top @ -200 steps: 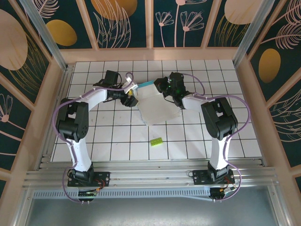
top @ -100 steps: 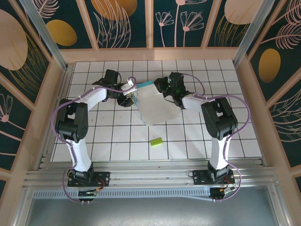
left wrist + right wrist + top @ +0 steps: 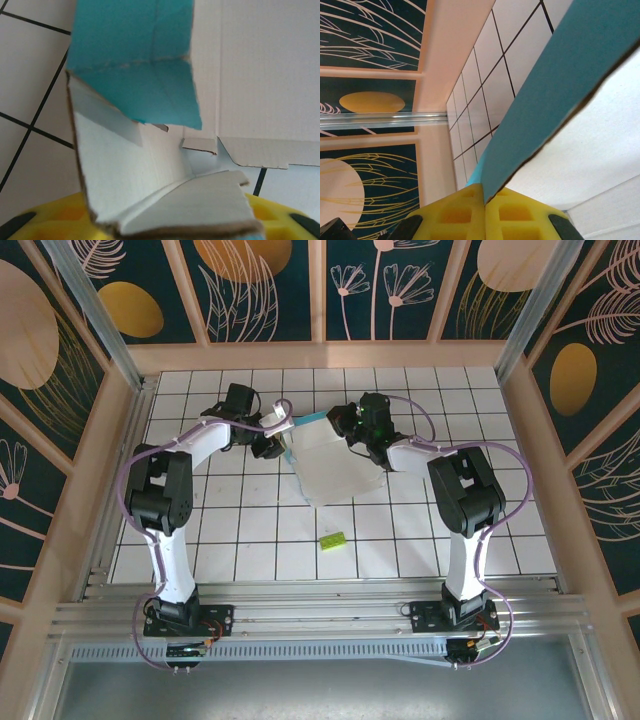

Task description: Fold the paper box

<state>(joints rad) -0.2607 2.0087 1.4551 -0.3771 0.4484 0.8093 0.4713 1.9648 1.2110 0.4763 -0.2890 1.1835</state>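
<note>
The paper box lies partly folded in the middle of the far half of the table, pale side up, with a teal edge at its far left. My left gripper is at its left edge. In the left wrist view, two pale flaps of the paper box stand folded between the yellow pads, under a raised teal flap. My left gripper is closing around those flaps. My right gripper holds the far edge. Its pads pinch the teal wall of the paper box, with my right gripper shut.
A small lime-green block lies on the tiles in front of the box. Wooden walls fence the white gridded table on three sides, and a metal rail runs along the near edge by the arm bases.
My left gripper has shifted slightly toward the far side along the box's left edge, and its jaws have narrowed around the flaps. The right gripper and the box's body have stayed put.
</note>
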